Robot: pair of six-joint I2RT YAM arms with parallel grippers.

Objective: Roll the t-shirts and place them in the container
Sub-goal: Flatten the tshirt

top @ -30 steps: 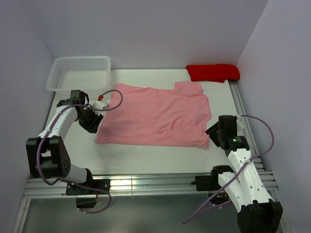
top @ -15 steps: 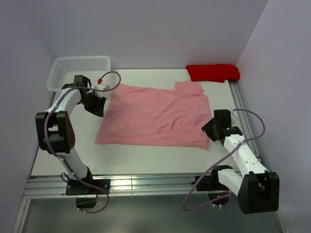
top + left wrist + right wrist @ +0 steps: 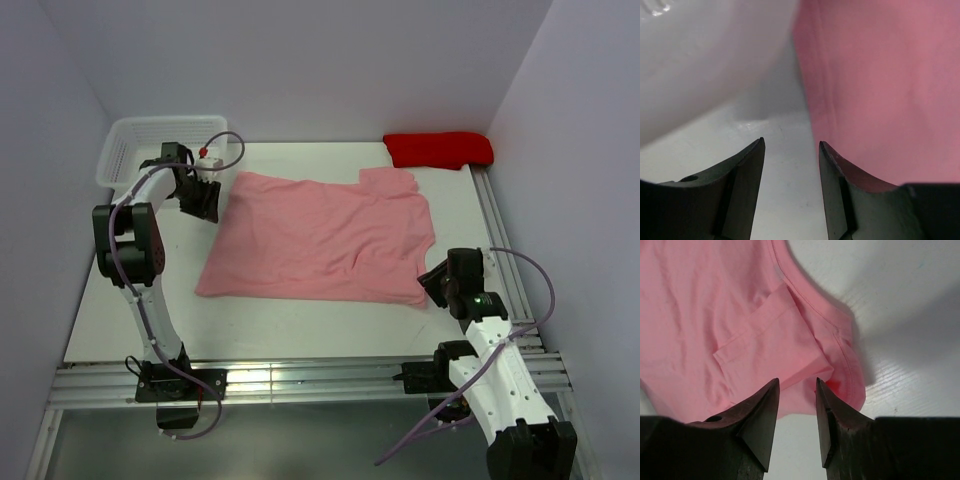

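A light-pink t-shirt (image 3: 320, 235) lies spread flat on the white table (image 3: 130, 300), with a folded sleeve (image 3: 772, 342) showing in the right wrist view. My left gripper (image 3: 205, 200) is at the shirt's far-left corner. It (image 3: 791, 142) is open with bare table between its fingers, and the shirt's edge (image 3: 807, 95) runs just right of the right finger. My right gripper (image 3: 437, 280) is at the near-right corner. It (image 3: 797, 381) is open, with the corner's hem (image 3: 852, 385) just ahead of its tips.
A white mesh basket (image 3: 160, 150) stands at the back left, close behind my left gripper. A folded red cloth (image 3: 438, 149) lies at the back right. A metal rail (image 3: 500, 240) runs along the table's right side.
My left gripper has moved away along the shirt's left edge to the far-left corner. My right gripper has shifted slightly at the near-right corner and its jaws have narrowed.
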